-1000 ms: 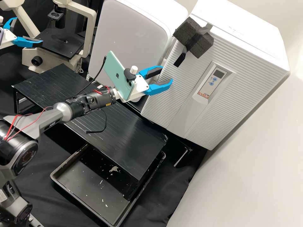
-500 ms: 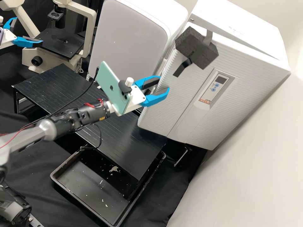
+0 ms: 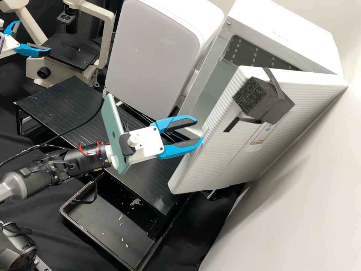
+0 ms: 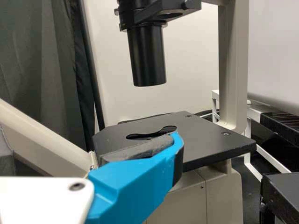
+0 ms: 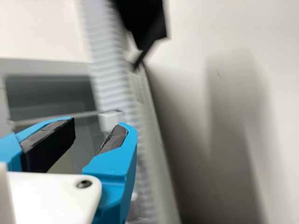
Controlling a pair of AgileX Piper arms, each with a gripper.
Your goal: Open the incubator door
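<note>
we judge the incubator door stiff and hinge-borne, best swung by its ribbed free edge; the right gripper has its fingers spread, the left gripper likewise.

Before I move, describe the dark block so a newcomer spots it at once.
Find the big white incubator, its ribbed door open. Strapped near that door's top edge is the dark block, rough and jutting, unlike the flat control panel just below it.

Incubator door swung from closed to open, right end effector lower in high view, incubator interior exposed
</note>
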